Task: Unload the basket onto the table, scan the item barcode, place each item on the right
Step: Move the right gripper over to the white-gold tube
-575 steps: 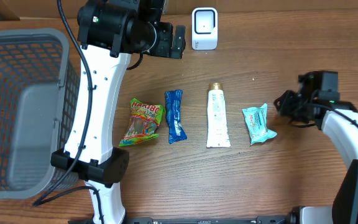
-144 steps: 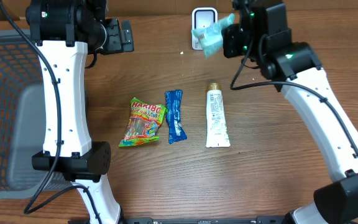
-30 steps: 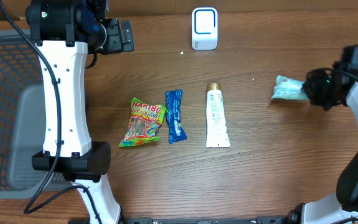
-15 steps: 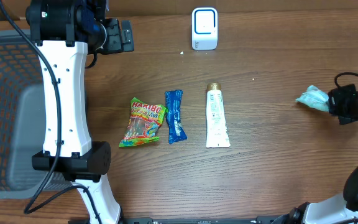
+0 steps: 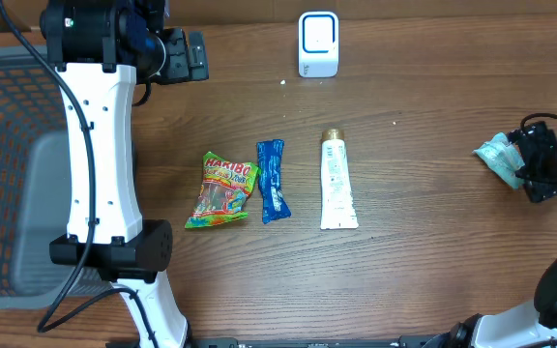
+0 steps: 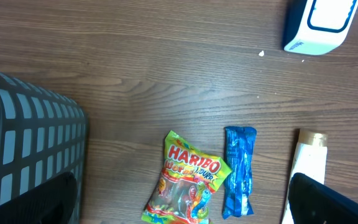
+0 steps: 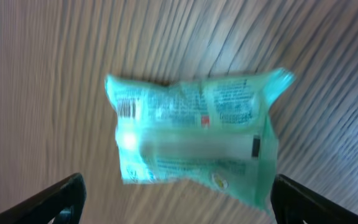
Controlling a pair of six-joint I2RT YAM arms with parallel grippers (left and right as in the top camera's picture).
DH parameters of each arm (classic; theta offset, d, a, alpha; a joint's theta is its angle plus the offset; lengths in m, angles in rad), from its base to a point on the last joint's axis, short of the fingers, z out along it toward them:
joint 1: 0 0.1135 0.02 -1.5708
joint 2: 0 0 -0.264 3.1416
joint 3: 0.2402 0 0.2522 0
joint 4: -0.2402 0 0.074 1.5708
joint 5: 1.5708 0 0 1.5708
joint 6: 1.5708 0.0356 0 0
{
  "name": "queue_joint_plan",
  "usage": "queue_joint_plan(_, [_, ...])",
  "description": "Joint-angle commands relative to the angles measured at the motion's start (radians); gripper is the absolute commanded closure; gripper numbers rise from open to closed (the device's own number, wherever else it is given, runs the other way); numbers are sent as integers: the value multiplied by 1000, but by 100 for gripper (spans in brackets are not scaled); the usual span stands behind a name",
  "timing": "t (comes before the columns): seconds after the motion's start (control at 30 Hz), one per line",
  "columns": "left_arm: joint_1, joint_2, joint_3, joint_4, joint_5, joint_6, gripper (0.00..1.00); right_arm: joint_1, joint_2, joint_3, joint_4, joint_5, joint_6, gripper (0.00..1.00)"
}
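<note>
Teal packet (image 7: pixel 191 134) motion-blurred, print unreadable, loose on table (image 7: pixel 36 56), right jaws spread wide, gripping nothing, left jaws wide, empty.

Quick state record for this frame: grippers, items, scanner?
left gripper: open, empty
right gripper: open, nothing gripped
teal packet: lying on the table, right side, by the right gripper
scanner: far edge, centre
middle row, left to right: Haribo bag, blue packet, white tube
</note>
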Motion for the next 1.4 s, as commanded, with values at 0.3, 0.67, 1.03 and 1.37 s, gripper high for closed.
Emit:
queue_joint_plan(0.3, [-2,11,0,1,9,-14,0,275,-49,169,-74,-380,-480,7])
queue_joint_plan(0.67, [-2,11,0,1,9,-14,0,806,-26,169,36,-15,-528,6])
queue_joint_plan(1.03, [-2,11,0,1,9,-14,1,1009,23,165,185,76,-603,12])
queue_joint_plan(1.37, [-2,11,0,1,9,-14,0,1021,177,166,160,-8,-650,12])
